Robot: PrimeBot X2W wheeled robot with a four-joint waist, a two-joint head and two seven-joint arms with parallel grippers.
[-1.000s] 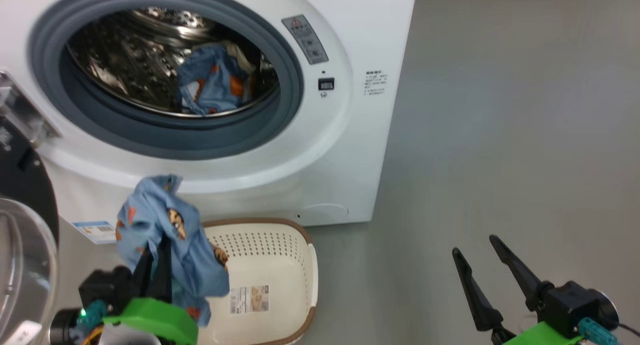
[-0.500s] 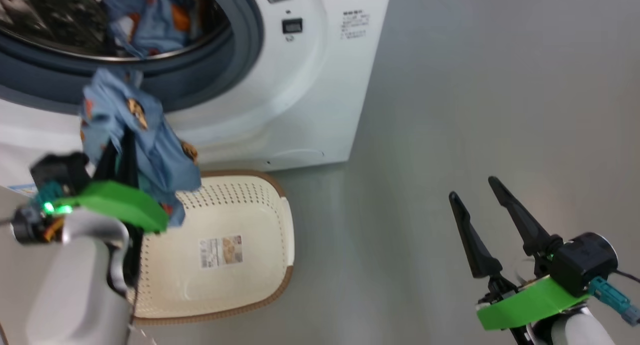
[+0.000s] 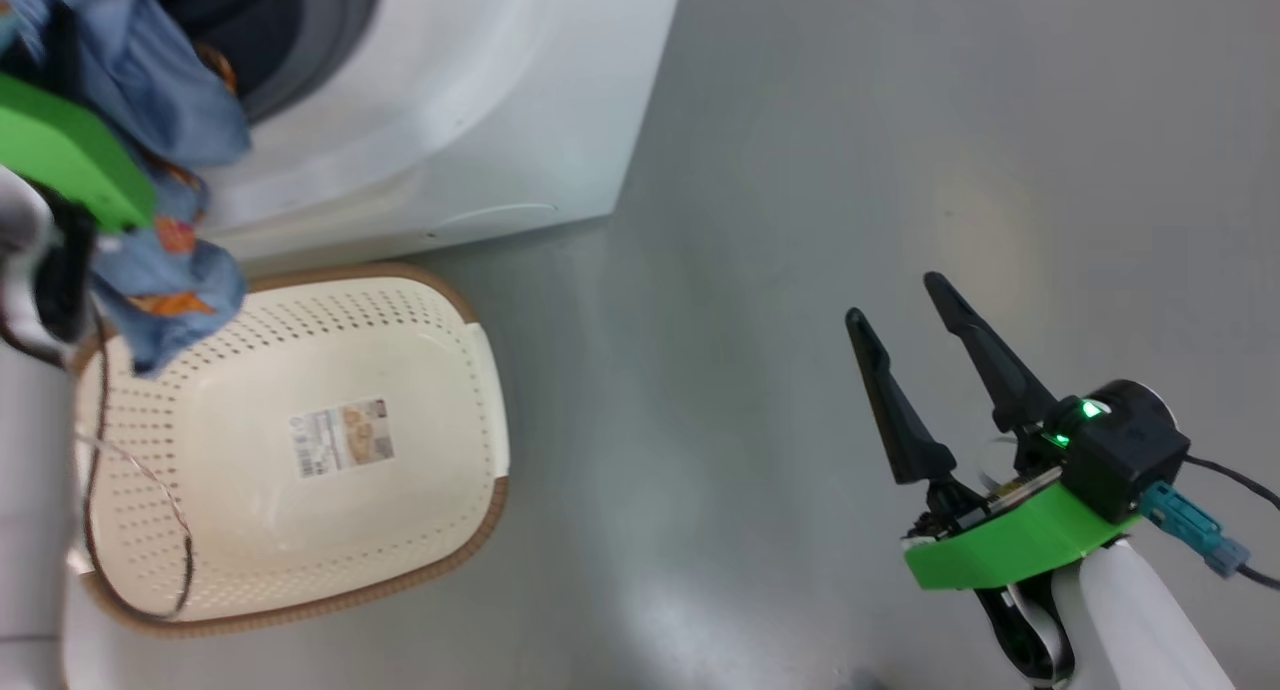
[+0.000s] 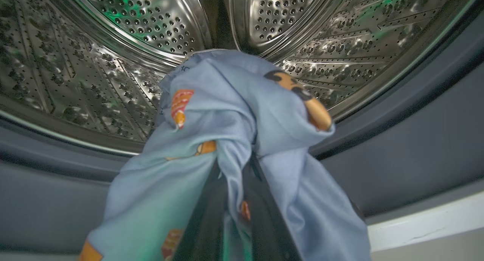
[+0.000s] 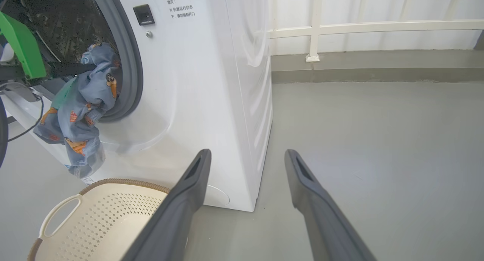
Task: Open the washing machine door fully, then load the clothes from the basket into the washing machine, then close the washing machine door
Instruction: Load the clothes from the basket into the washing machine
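Observation:
My left gripper is shut on a light blue garment with orange prints, one of the clothes, and holds it at the mouth of the steel drum. The cloth hangs over the grey gasket of the washing machine. Below it, the cream basket stands on the floor with just a sticker on its bottom. My right gripper hovers open over the floor, far right of the basket, with nothing between its fingers. The washing machine door is out of view.
Grey floor stretches to the right of the machine. A white railing and a low step run along the back. A thin cable from my left arm hangs across the basket's left side.
The head camera has swung down and to the right. My left gripper has carried the blue garment from above the basket to the drum's mouth. The right gripper stays open.

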